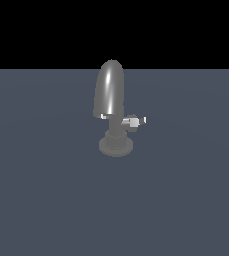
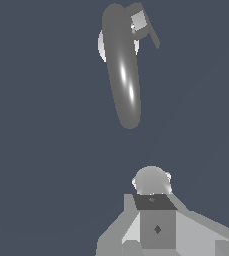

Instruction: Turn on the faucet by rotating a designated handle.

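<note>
The faucet (image 1: 110, 100) stands upright on a flat blue-grey floor (image 1: 36, 200), its tall rounded spout rising from a short stem and a round ribbed base. The handle (image 1: 134, 121) juts sideways from the stem, just below the spout's lower edge, toward the exterior view's right. The arm does not appear in the exterior view. In the wrist view the gripper (image 2: 152, 200) is well apart from the faucet (image 2: 122, 70); its fingers are foreshortened and partly cut off, so whether they are spread or closed cannot be told. The handle (image 2: 143, 26) shows beside the spout's base end.
</note>
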`<state>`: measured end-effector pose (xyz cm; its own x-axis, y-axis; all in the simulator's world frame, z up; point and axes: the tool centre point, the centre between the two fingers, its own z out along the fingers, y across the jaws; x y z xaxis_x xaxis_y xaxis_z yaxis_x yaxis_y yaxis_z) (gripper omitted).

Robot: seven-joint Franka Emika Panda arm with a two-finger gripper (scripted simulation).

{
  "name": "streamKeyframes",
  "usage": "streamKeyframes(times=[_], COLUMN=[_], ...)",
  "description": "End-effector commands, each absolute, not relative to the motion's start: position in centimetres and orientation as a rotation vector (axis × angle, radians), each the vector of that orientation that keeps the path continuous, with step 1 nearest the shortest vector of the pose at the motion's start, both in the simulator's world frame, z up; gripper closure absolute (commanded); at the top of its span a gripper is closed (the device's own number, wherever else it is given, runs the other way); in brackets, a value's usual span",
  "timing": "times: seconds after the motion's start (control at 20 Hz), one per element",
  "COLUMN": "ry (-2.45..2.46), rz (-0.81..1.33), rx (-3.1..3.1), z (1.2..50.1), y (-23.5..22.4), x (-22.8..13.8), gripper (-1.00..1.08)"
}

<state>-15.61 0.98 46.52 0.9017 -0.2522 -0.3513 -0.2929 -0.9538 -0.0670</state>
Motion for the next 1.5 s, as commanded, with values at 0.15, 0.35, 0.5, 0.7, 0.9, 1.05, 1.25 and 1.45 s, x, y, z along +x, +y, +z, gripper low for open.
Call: streamKeyframes(times=[0.15, 0.35, 0.5, 0.7, 0.9, 1.05, 1.25, 1.45], ry=[0.551, 0.641, 0.709, 0.797, 0.884, 0.949, 1.036, 1.122], rz=[0.653, 0.748, 0.817, 0.909, 1.0, 1.068, 1.158, 1.246], rx=[-2.853, -2.776, -2.712, -2.62, -2.519, -2.436, -2.315, -2.18], z=[45.6, 44.8, 44.1, 42.9, 41.6, 40.4, 38.6, 36.6], y=[0.8, 0.5, 0.2, -0.3, -0.9, -1.5, -2.3, -3.3], x=[-12.8, -10.8, -9.3, -7.4, -5.6, -4.3, -2.6, -1.0], gripper=[1.08, 1.08, 1.08, 1.08, 1.08, 1.08, 1.08, 1.08])
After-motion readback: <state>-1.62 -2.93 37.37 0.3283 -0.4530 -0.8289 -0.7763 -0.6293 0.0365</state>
